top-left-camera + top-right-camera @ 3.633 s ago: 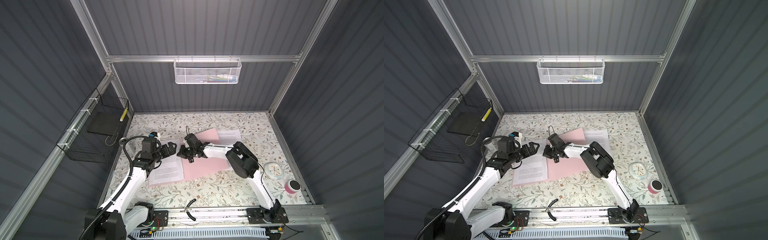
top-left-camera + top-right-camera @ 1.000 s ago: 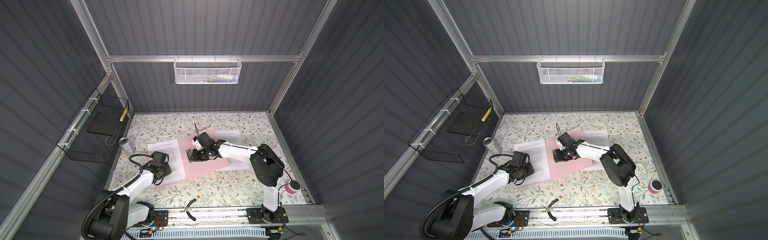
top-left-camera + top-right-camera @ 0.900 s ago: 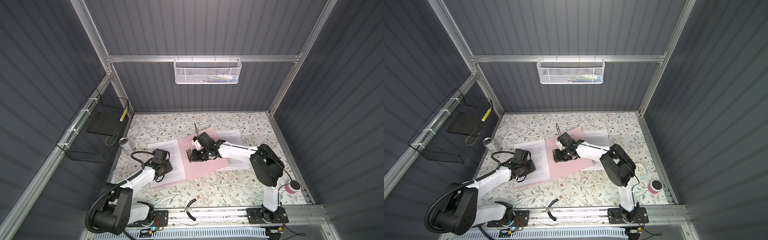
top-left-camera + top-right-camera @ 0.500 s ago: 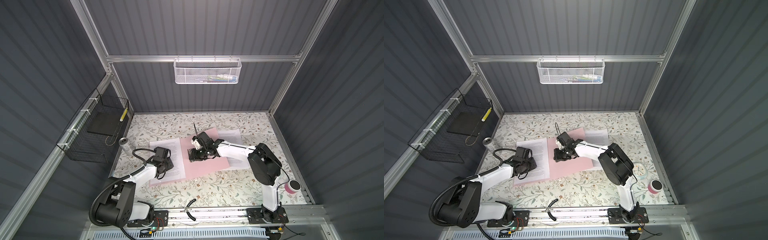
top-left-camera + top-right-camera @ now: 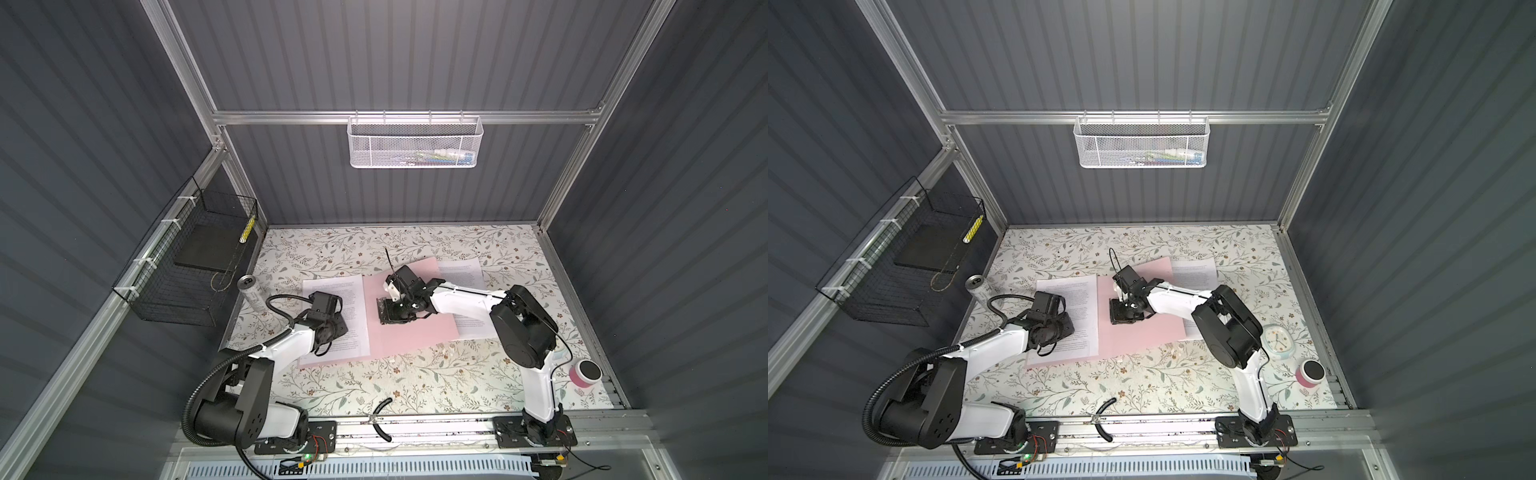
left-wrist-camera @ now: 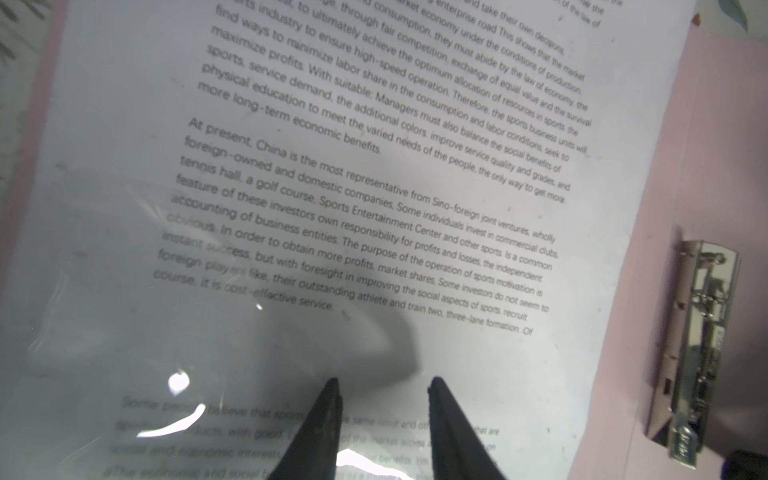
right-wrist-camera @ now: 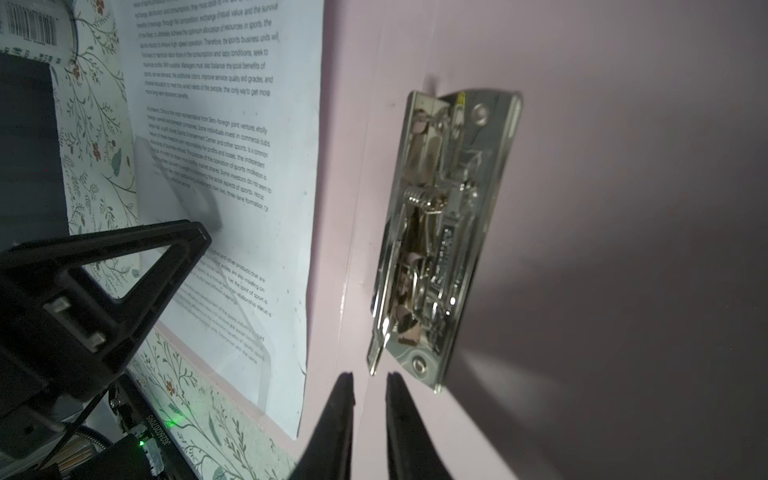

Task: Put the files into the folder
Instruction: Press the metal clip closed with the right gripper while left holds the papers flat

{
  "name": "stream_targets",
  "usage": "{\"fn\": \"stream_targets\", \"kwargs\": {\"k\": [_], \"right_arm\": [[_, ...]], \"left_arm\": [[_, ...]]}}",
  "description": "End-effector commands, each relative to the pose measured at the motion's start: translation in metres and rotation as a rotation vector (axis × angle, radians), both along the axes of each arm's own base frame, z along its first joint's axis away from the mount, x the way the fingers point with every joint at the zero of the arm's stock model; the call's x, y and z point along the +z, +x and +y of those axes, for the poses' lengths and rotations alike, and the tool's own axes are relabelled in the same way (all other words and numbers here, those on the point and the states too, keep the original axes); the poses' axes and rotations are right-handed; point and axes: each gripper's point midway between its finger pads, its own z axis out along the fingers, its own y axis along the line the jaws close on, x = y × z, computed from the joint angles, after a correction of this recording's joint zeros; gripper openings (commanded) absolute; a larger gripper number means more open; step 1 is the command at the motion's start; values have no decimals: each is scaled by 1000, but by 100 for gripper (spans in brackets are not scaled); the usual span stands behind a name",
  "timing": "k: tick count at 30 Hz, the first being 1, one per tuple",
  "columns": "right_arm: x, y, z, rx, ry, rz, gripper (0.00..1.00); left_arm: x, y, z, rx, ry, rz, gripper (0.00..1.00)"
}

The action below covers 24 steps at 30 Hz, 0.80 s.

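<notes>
Sitting over the files (image 6: 374,187) now, left hand (image 6: 382,380) released; right hand (image 7: 370,376), moved to the clip (image 7: 440,228) of the folder (image 7: 623,208), parted, empty.

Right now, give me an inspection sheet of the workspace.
Surface: floral-patterned tabletop.
Job's things: pale pink folder open flat; white printed sheet on left cover; second sheet partly under right cover; silver metal clip inside.
Clutter: silver can, pink dark-topped cylinder, round white clock.
Grippers: left claw open over left sheet; right claw slightly open at clip's end.
Cables: black cable loops by left wrist.
Surroundings: black wire basket, white mesh basket on walls.
</notes>
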Motion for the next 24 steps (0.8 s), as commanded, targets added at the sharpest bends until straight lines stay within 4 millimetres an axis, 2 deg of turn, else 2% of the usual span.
{"fn": "stream_targets", "kwargs": {"k": [1, 11, 19, 24], "right_arm": [[-9, 3, 0, 0, -17, 10, 19], [-15, -1, 5, 15, 10, 48, 18], [-17, 1, 2, 2, 7, 53, 7], [-23, 2, -1, -11, 2, 74, 0]], "left_arm": [[-20, -25, 5, -26, 33, 101, 37], [-20, -26, 4, -28, 31, 100, 36], [-22, -26, 5, -26, 35, 110, 34], [-31, -24, 4, -32, 54, 161, 28]]}}
